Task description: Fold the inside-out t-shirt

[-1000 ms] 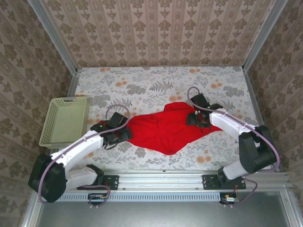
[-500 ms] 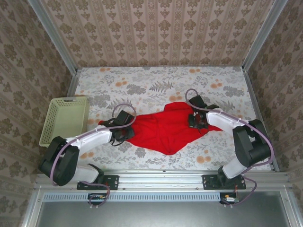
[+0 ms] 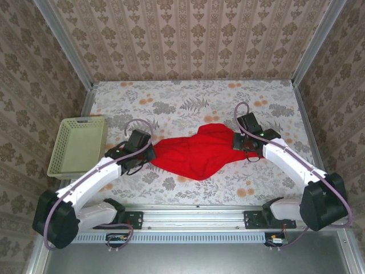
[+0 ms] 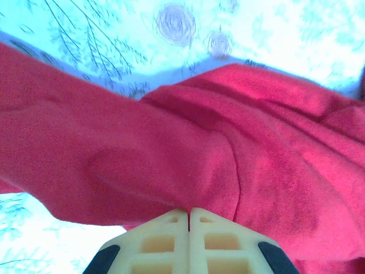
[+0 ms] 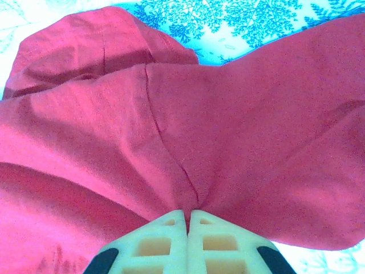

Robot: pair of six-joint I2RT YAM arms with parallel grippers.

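Our left gripper (image 4: 189, 212) and right gripper (image 5: 187, 214), jaws spread a second ago, now each pinch a fold of the plain bright red soft cloth t-shirt (image 3: 197, 154). Stretched between them, it lies mid-table on the floral-patterned tabletop (image 3: 188, 105), narrower than before.

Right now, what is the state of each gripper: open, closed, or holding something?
The left gripper is closed, pinching the red t-shirt.
The right gripper is closed, pinching the same red t-shirt at its other end.
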